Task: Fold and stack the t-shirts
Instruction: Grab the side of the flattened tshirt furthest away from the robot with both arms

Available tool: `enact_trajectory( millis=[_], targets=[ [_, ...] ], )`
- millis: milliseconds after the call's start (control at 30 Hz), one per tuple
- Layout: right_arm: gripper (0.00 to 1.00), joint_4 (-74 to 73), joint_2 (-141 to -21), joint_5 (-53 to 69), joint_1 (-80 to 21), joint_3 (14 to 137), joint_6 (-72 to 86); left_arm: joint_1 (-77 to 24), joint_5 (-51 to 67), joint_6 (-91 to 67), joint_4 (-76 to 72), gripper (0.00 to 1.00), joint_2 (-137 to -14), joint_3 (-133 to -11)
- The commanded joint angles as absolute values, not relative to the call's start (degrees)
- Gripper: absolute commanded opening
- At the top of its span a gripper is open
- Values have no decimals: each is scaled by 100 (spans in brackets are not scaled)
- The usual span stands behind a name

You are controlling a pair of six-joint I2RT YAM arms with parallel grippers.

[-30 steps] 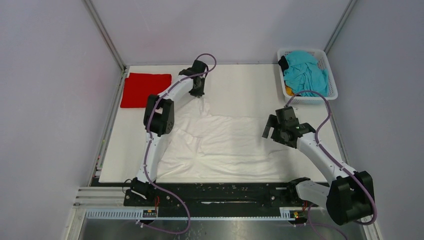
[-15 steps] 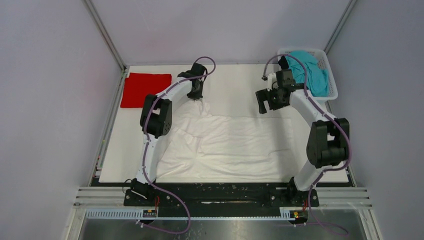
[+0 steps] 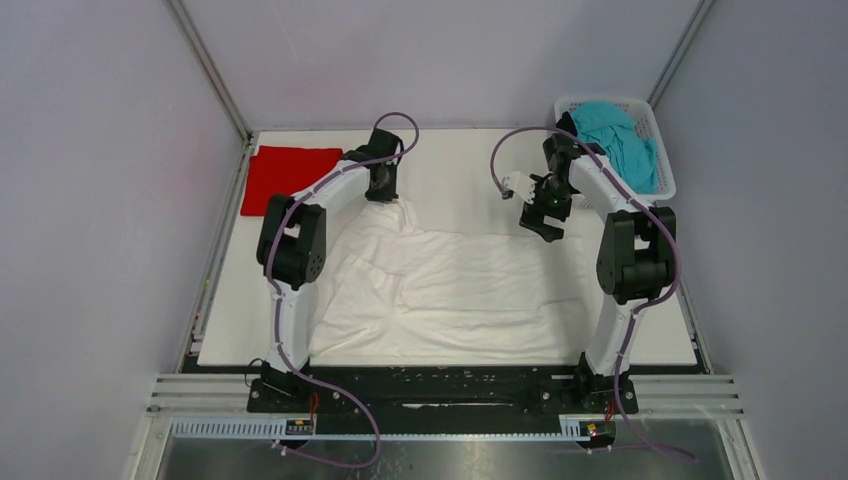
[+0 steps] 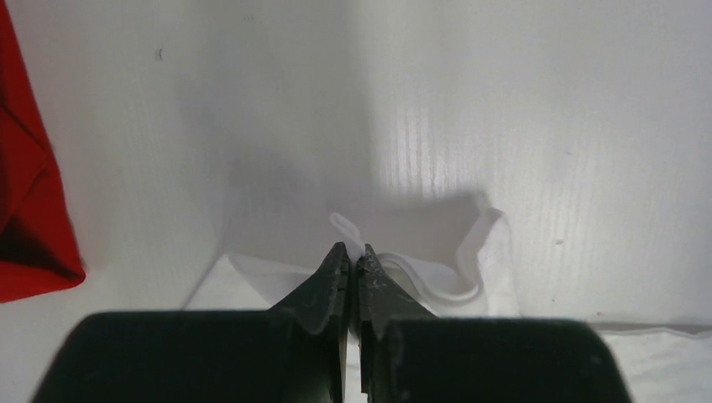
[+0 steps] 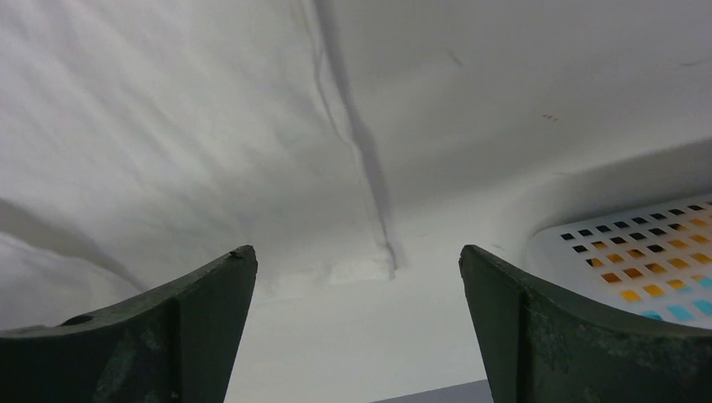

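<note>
The white t-shirt is spread, rumpled and creased, across the middle of the bench, its near edge lying close to the arm bases and its far left corner drawn up into a small peak. That peak is pinched in the left gripper: in the left wrist view the left gripper is seen clenched, a thin loop of the white t-shirt protruding just beyond the fingertips and a folded-over hem lying right beside them. The right gripper is held over the far right part of the cloth, and in the right wrist view it is shown released, its jaws spread wide with nothing between them; a hemmed corner of the white t-shirt is seen beneath the gap. A red t-shirt is laid folded flat at the far left corner of the bench, well apart from the white one, and its edge appears at the left of the left wrist view. A white perforated basket is set at the far right corner, a teal t-shirt being heaped in it; orange and teal cloth can be made out through the holes of the basket wall.
</note>
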State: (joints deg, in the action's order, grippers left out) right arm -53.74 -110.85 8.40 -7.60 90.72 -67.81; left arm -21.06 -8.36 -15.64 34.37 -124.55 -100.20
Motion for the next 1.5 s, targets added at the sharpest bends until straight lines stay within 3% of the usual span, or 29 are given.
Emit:
enact_trajectory(
  millis=[0,467,933,1167,1467],
  targets=[
    [99,-6142,-11244,689,-670,9198,-7834,-2083,-746,-1829,2971,0,-11853,-9737],
    [87,-5953,-12178,105,-528,9307,-7722,-2086,-512,-2131,2456,0,-11208,-8830],
    [78,-6349,-12297,160,-619,9406,-7760,-2092,-447,-2287,2387,0,-11000,-8627],
    [74,-6278,-12132,-355,-923,8815,-7720,-2092,-433,-2319,2374,0,-10873,-8559],
    [62,-6184,-12036,-332,-1060,8580,-7732,-2101,-386,-2373,2373,0,-10886,-8632]
  ],
)
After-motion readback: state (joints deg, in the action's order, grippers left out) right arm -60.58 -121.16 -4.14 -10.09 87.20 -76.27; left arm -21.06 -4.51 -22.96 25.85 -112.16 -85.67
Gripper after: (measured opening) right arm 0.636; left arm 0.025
